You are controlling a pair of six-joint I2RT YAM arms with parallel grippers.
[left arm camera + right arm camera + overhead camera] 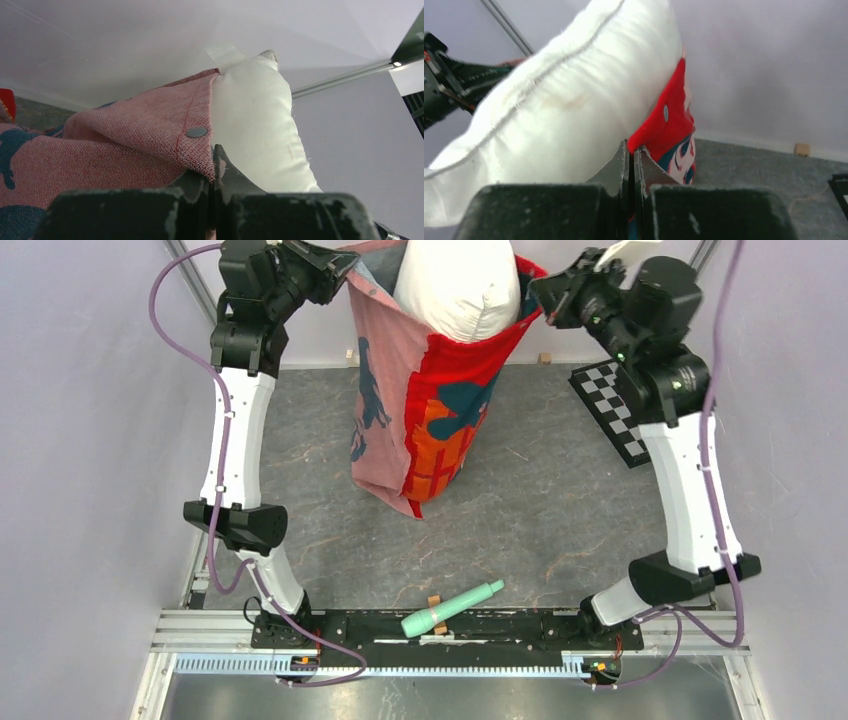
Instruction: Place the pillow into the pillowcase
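The pillowcase (420,410) hangs upright above the table, faded pink on its left side and bright red-orange with a cartoon face on its right. The white pillow (458,285) stands in its open mouth, the top half sticking out. My left gripper (340,275) is shut on the pink rim (200,160) beside a grey snap. Across the opening, my right gripper (540,295) is shut on the red rim (659,132). In the right wrist view the pillow (559,105) bulges right against the closed jaws.
A mint-green cylindrical tool (452,608) lies near the front rail between the arm bases. A black-and-white checkerboard (612,405) lies at the back right under the right arm. Grey walls close in on the left, the right and the back.
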